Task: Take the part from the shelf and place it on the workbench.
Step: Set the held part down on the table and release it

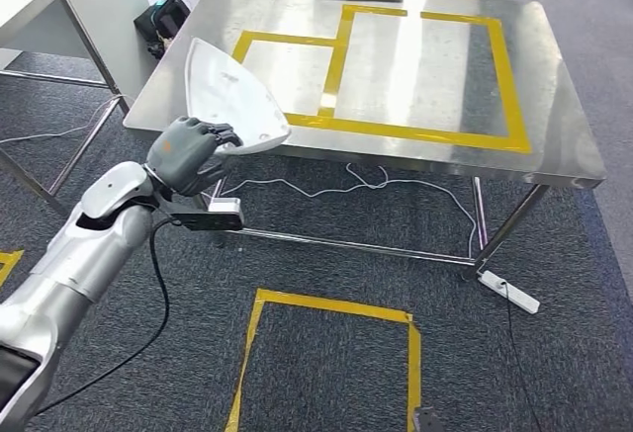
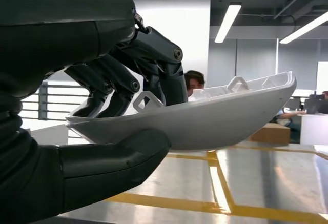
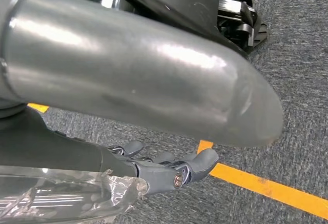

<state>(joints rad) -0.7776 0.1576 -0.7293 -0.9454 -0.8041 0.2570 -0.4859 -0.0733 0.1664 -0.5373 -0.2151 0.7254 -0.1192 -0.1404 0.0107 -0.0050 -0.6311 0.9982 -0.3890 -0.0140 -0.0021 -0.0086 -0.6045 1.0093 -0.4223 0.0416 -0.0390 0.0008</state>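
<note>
While our left hand (image 1: 190,151) clamps its near edge, the part (image 1: 231,98), a white shallow teardrop shell, overhangs the steel worktop's (image 1: 552,126) 9 o'clock corner beside yellow tape (image 1: 406,130); right hand (image 3: 170,170): cannot tell.

No legible text or labels anywhere.
</note>
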